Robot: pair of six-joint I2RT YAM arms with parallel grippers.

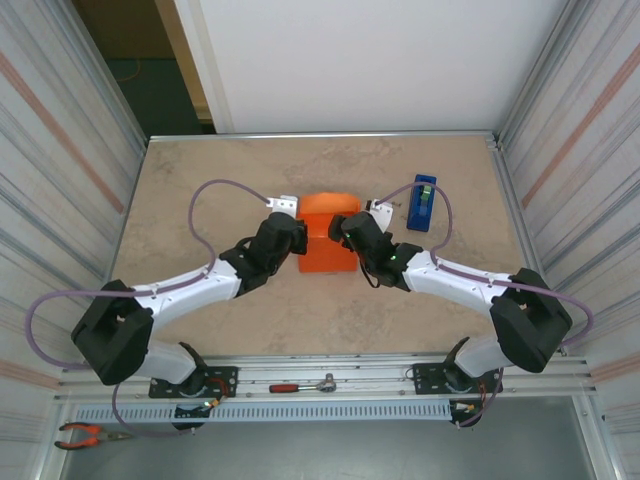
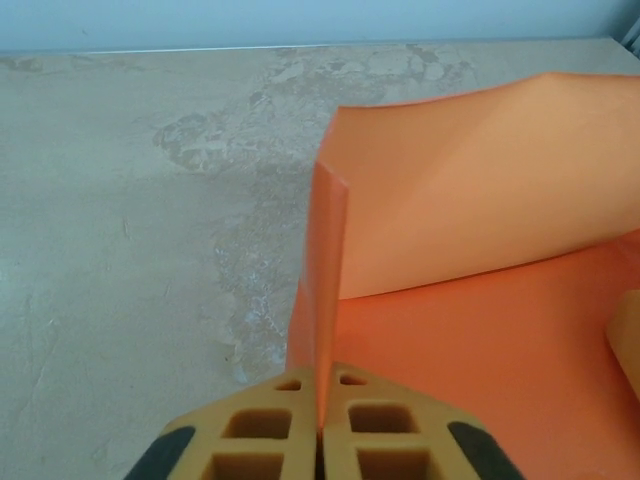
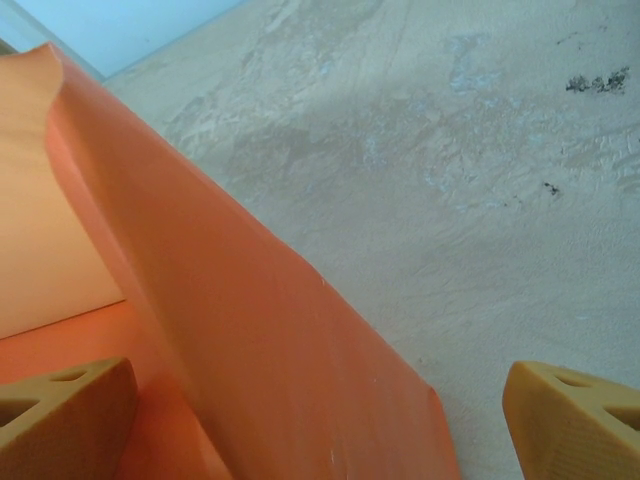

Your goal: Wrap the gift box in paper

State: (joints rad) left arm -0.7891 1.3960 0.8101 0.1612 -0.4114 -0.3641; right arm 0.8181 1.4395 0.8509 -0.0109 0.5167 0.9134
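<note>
From above, the paper [image 1: 326, 252] sits mid-table [image 1: 200, 170], bunched into a raised orange hump rather than lying flat. That shape makes sense: the gift box, I judge, is inside it, though I cannot pick it out. The left gripper [image 1: 297, 232] is right up against the paper's left side and the right gripper [image 1: 346, 228] against its right, so the two arms bracket the bundle. The blue tape dispenser [image 1: 422, 203] stands well apart to the right, out of the way until sealing, by my reading.

Over to the left wrist view: the yellow fingers [image 2: 262, 425] are pressed together, and a thin orange edge of paper rises upright out of the slot between them. That's a pinch on the sheet's edge, held, I'd say, so the flap can be drawn up and over. Beyond it a broad panel of paper stands and curls, and the floor of the sheet lies flat to the right.

Right wrist view now: the jaws stand wide apart, one yellow tip at each bottom corner, nothing clamped. A sloping ridge of paper runs down between them, nearer the tip at the picture's left, with bare table by the other. This gripper is lined up around the fold, ready to close, but hasn't taken it.
</note>
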